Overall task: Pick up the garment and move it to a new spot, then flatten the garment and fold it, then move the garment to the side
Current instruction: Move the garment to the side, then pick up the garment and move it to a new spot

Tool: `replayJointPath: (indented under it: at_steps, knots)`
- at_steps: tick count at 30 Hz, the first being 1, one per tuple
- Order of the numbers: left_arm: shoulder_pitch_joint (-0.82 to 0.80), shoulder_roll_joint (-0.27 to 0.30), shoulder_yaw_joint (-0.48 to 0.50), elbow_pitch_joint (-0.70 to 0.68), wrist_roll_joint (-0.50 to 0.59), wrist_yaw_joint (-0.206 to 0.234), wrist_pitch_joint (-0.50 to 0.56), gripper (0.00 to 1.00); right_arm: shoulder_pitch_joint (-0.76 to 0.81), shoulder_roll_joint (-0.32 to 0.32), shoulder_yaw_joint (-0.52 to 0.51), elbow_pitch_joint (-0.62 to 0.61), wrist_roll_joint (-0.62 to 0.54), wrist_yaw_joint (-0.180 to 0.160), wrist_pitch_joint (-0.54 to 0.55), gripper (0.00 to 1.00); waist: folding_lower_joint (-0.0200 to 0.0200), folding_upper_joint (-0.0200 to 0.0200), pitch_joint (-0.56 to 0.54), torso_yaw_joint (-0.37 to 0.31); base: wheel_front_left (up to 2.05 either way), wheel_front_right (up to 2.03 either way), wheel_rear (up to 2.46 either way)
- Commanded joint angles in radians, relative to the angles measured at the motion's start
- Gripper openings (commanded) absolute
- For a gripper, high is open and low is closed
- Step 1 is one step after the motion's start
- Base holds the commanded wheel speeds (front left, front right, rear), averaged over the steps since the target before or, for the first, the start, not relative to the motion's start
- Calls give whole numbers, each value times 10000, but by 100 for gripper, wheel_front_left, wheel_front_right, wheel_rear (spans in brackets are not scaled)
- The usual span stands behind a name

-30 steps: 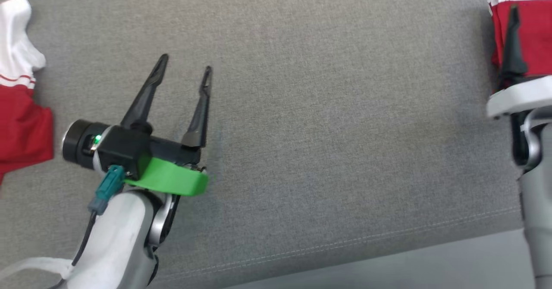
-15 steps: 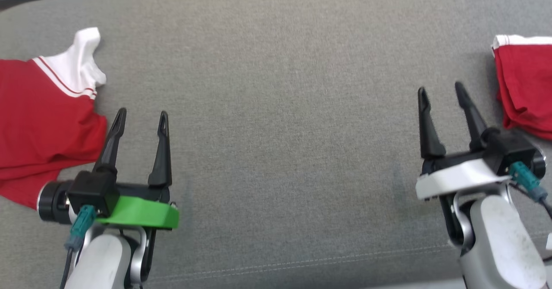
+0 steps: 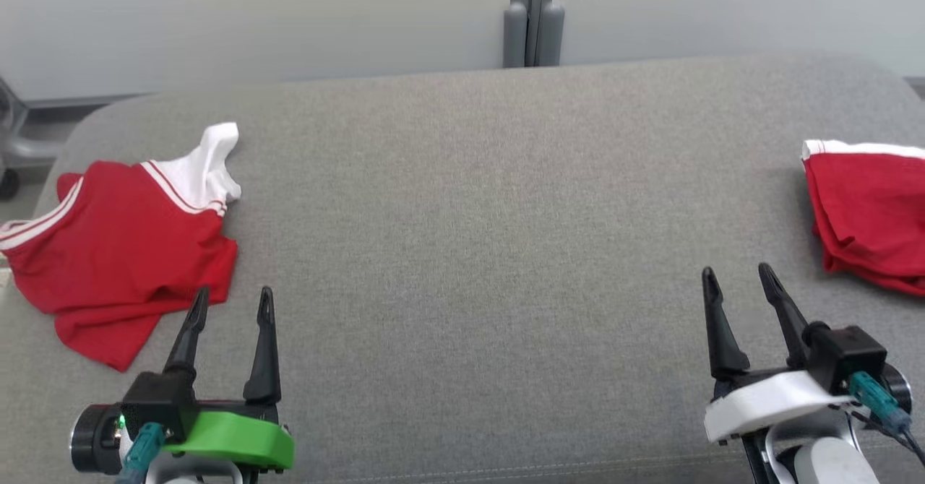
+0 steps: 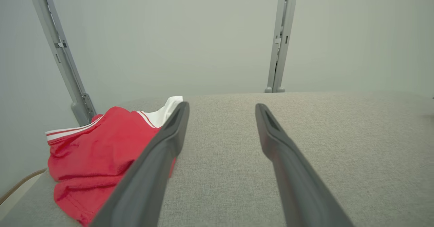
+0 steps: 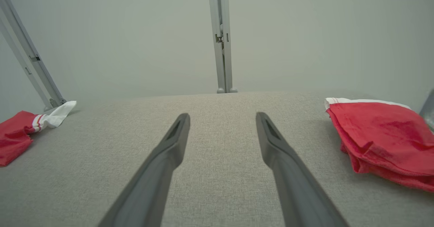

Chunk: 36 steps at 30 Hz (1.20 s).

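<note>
A crumpled red garment [image 3: 123, 253] with a white sleeve and white stripes lies at the left end of the grey cushion [image 3: 477, 217]. My left gripper [image 3: 234, 293] stands open just in front of its near edge, with nothing between the fingers. In the left wrist view the garment [image 4: 98, 156] lies left of the open left gripper [image 4: 221, 105]. A folded red garment [image 3: 867, 217] with a white hem rests at the right end. My right gripper [image 3: 736, 271] is open and empty, a little left of and nearer than that pile [image 5: 383, 135].
Pale wall panels joined by a grey post [image 3: 531, 14] rise behind the cushion. The cushion's front seam runs just under both wrists. A slanted grey frame post [image 4: 61, 57] stands behind the left garment.
The head camera has tilted up, bringing the back wall into view. The right gripper has come back from over the folded red pile, and both grippers now hover well above the cushion near the front edge.
</note>
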Motion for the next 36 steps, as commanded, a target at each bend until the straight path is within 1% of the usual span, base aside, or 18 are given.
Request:
replayJointPath:
  at_steps: [1,11,28,32,36]
  knots:
    - [154,95,4,1,-73,-6,-9,100,201,-15,-53,-150,-21,-18,67,100,1,0,-395,50,0,0,0]
    - [375,177,-61,106,-191,-44,107,100,768,0,-104,-730,25,-16,341,100,1,0,-671,35,0,0,0]
    - [137,149,-167,314,-325,22,265,100,962,2,-103,-843,164,-16,351,100,1,0,-662,118,0,0,0]
    - [11,136,-202,344,-313,38,264,100,1034,1,-125,-867,178,-16,342,100,1,0,-660,388,0,0,0]
    - [-221,24,-304,392,-253,45,291,100,1148,-1,-139,-1027,83,-16,393,100,1,0,-633,1098,0,0,0]
